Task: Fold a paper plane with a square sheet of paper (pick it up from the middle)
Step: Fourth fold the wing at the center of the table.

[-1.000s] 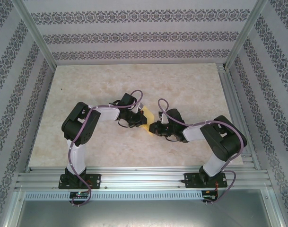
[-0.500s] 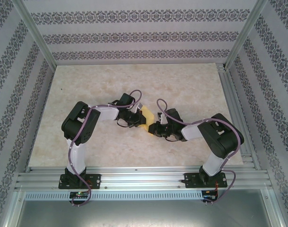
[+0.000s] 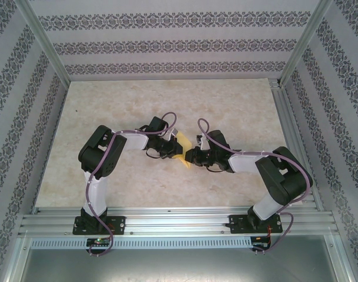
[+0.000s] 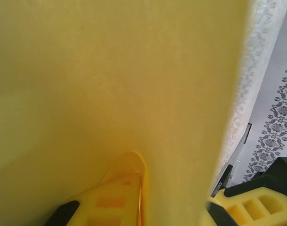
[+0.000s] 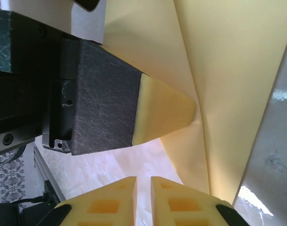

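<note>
The sheet of paper (image 3: pixel 183 144) is held up off the worktop (image 3: pixel 237 106), over its middle, in the narrow space where the two arms meet. The left hand (image 3: pixel 173 150) is clamped on it. In the left wrist view the yellow sheet runs between that hand's two fingers and covers most of what lies beyond. The right wrist view shows one of those fingertips (image 5: pixel 164 113) pressed flat against the paper beside a sharp crease. The sheet is already doubled there, with one layer lying behind another, so I judge the folding is under way but far from a finished dart.

Holding the sheet in the air, on edge, probably keeps both faces reachable and gives the other arm a free flap to work on.

The right hand (image 5: pixel 143 181) sits just beside the paper's lower edge. Its fingers are almost together with only a thin slit between them, and there is nothing in that slit. It points at the crease, which suggests it is placed either to pinch the fold line or to take a new hold. It is not touching the paper in the right wrist view.

No box, tray or bowl is involved. The paper is carried by the left hand alone.
</note>
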Tool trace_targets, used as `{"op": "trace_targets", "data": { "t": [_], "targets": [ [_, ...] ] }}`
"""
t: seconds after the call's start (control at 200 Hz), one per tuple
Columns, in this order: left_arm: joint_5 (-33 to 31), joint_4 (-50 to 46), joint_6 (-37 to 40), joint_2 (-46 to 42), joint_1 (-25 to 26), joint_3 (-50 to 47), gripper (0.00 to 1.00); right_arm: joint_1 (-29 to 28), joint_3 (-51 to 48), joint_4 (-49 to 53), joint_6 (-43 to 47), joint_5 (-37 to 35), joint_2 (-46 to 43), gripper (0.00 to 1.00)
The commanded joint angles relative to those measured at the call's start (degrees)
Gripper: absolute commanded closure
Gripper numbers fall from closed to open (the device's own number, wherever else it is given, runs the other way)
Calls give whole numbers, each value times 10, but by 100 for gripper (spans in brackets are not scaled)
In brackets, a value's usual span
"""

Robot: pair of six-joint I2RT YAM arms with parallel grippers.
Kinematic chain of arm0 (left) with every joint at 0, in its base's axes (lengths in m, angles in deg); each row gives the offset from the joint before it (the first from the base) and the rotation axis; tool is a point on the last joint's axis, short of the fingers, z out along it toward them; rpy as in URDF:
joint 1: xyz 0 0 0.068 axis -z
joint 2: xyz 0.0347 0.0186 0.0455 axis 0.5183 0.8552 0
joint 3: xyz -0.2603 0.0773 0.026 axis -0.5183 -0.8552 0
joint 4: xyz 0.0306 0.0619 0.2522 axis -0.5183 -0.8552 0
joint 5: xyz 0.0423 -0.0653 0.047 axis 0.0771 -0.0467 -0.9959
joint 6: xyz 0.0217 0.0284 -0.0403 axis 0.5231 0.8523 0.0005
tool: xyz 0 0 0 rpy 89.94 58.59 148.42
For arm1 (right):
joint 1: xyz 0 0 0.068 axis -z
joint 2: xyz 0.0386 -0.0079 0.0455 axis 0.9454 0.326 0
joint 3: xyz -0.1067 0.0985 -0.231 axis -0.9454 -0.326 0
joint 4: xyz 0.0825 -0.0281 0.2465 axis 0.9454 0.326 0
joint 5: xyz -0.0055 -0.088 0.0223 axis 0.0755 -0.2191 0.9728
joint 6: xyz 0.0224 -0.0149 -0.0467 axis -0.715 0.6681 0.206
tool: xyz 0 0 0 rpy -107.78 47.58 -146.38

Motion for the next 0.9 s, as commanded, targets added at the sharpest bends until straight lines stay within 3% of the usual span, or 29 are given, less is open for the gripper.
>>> {"op": "trace_targets", "data": {
  "t": [0.0, 0.894],
  "targets": [
    [7, 23, -4, 14, -5, -14, 89, 1, 16, 41, 23, -14, 3, 85],
    [-1, -26, 34, 13, -5, 3, 91, 0, 68, 124, 64, -18, 67, 86]
  ]
}}
